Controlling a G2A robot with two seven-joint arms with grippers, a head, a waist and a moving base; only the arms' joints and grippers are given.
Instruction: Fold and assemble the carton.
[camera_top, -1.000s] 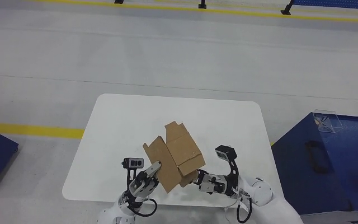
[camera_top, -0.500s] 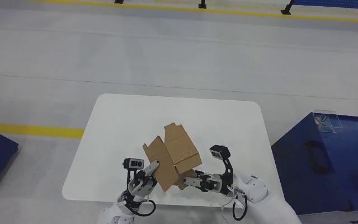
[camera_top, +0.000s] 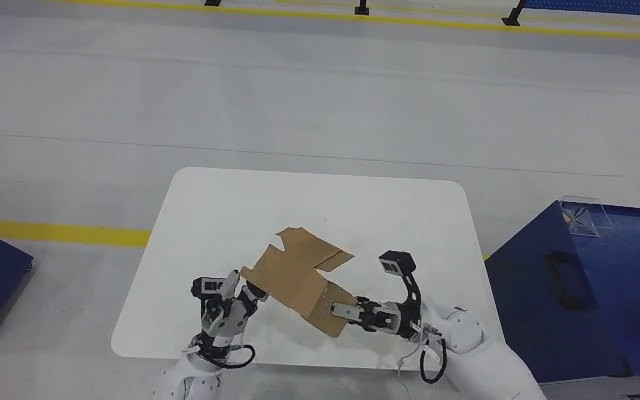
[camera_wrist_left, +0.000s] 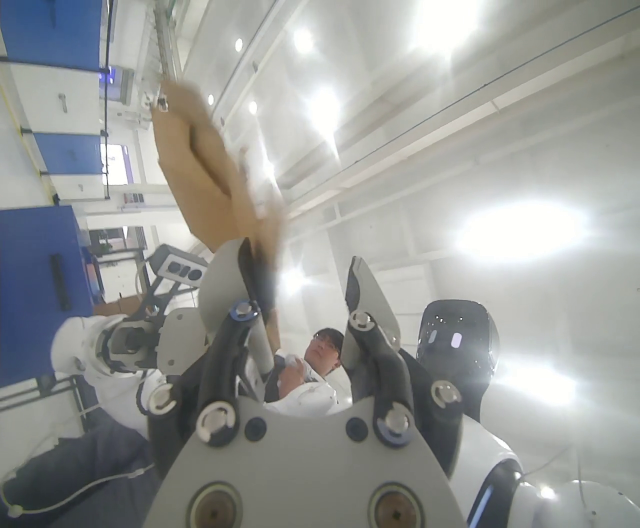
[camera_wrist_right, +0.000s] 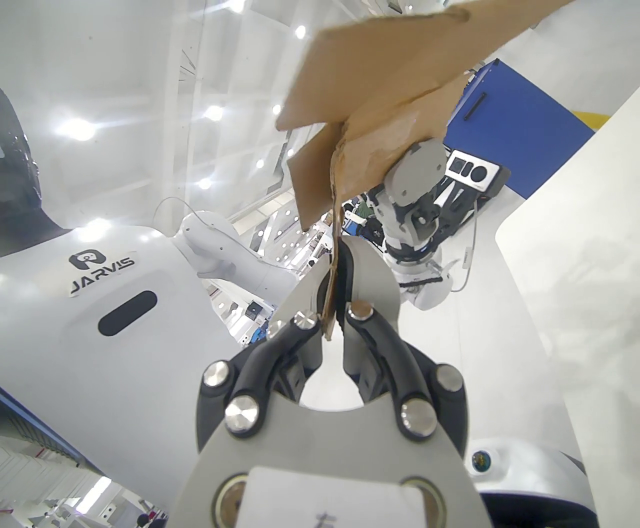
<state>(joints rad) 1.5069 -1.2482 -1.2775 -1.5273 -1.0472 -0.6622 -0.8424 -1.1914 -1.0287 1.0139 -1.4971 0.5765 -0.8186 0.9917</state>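
Above the white rounded table (camera_top: 220, 220), brown corrugated cardboard carton (camera_top: 295, 280) now swung flatter, flaps splayed for folding; pinched edgewise in the tightly closed right gripper (camera_wrist_right: 337, 270), brushed by the wide-spread left gripper (camera_wrist_left: 300, 255).

You are looking at a left gripper (camera_wrist_left: 300, 255) wearing pale grey finger shells with black inner pads, black linkages and bright round screws on a grey plate. Your right gripper (camera_wrist_right: 340, 255) is showing the same grey blades, black links and silver screw heads. Glossy white arm shells (camera_top: 462, 335) are covering both arms, a thin white cable (camera_wrist_right: 470, 250) is trailing from one wrist, and the white torso (camera_wrist_right: 75, 350) is bearing a black logo and an oval slot.
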